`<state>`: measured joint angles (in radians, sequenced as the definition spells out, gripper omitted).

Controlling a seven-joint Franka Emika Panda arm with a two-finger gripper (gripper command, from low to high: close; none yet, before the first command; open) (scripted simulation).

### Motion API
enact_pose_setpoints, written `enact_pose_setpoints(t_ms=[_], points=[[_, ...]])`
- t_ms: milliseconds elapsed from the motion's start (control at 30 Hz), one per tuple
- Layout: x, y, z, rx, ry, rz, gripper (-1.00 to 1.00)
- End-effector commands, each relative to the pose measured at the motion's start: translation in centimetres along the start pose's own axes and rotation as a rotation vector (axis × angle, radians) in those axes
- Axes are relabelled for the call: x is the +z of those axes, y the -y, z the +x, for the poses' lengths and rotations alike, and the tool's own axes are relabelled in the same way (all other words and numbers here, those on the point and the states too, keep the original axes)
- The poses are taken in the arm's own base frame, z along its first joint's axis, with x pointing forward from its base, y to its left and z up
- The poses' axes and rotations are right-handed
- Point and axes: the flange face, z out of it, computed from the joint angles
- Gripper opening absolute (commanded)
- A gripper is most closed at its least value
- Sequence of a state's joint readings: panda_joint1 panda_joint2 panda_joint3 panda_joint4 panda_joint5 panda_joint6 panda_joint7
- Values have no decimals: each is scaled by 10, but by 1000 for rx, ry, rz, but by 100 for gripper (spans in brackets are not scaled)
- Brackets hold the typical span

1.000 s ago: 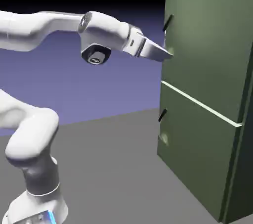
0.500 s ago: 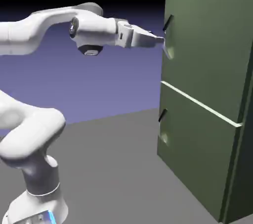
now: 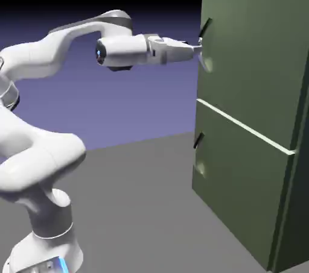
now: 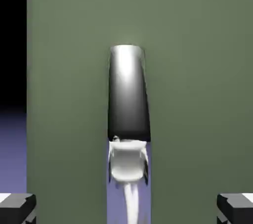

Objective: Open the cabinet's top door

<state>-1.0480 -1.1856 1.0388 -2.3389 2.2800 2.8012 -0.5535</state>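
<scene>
Now that the gripper has risen level with the top door's handle, your jaws stand wide, empty; close next.

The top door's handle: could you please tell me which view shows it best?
The hand view: the handle stands large and central on the top door, a dark bar seen head-on between the gripper's wide-apart fingertips. The exterior view shows the handle only as a thin black sliver at the door's edge, just beyond the gripper.
</scene>
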Motion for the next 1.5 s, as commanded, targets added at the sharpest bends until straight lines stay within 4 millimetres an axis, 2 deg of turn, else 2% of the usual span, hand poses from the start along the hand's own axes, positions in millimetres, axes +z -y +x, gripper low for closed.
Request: enact_pose_setpoints(t_ms=[0, 33, 67, 433, 667, 1000, 1467], points=[[10, -1, 0, 1, 0, 0, 0], [10, -1, 0, 1, 0, 0, -100], [10, -1, 0, 1, 0, 0, -100], [-92, -42, 41, 1, 206, 206, -100], [-137, -71, 70, 1, 314, 314, -100], [-183, -112, 112, 1, 445, 445, -100], [-229, -183, 182, 1, 639, 639, -100]])
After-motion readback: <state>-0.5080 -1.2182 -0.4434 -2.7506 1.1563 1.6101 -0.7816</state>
